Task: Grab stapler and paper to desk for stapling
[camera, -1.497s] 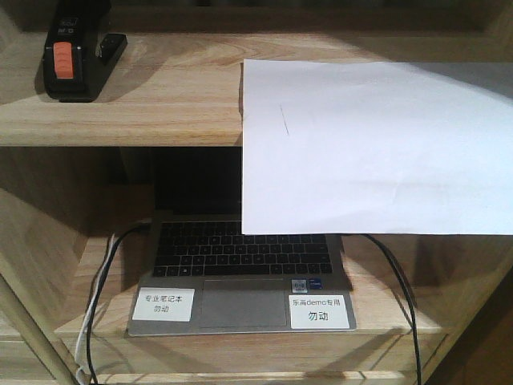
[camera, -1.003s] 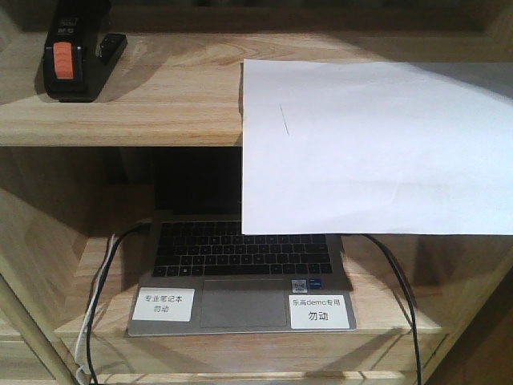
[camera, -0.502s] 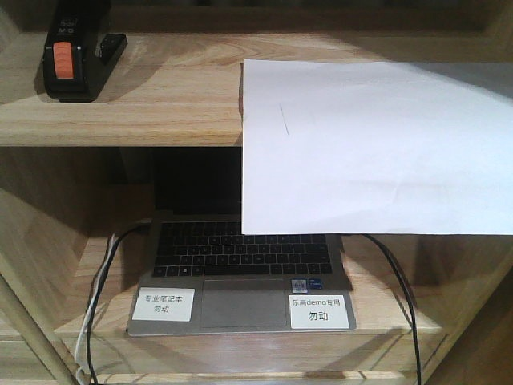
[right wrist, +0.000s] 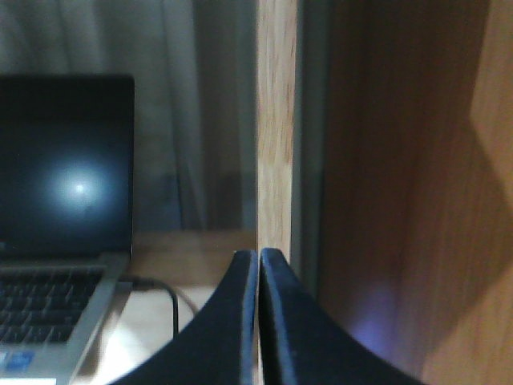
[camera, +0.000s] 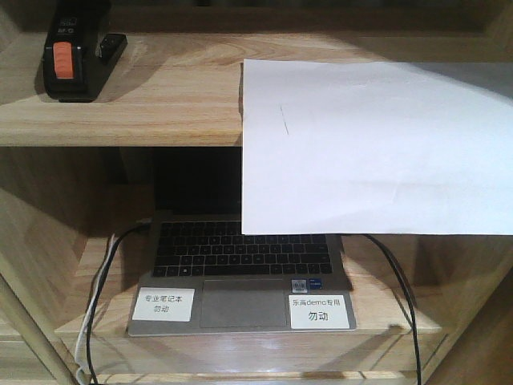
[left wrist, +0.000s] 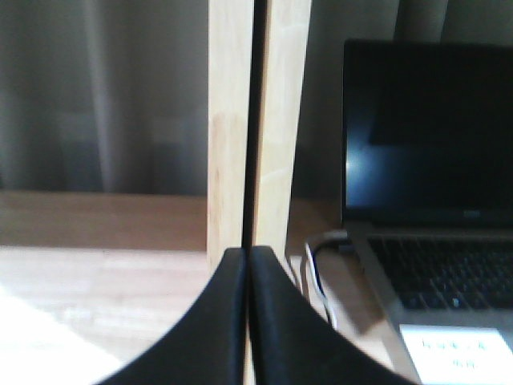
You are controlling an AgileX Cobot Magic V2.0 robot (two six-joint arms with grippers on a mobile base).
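The black stapler [camera: 74, 60] with its orange patch lies at the far left of the upper wooden shelf [camera: 160, 112] in the front view. The white paper [camera: 377, 144] rests on that same shelf to the right, its front half hanging over the edge in front of the laptop. No desk shows in any view. My left gripper [left wrist: 248, 261] is shut with nothing in it, low before a wooden upright. My right gripper [right wrist: 259, 261] is also shut and empty, facing another upright. Neither gripper appears in the front view.
An open laptop [camera: 240, 273] with two white labels sits on the lower shelf [camera: 104, 305], with cables [camera: 100, 281] trailing off its left side and another cable [camera: 401, 281] on the right. Wooden uprights [left wrist: 256, 120] [right wrist: 276, 120] stand close ahead of both wrists.
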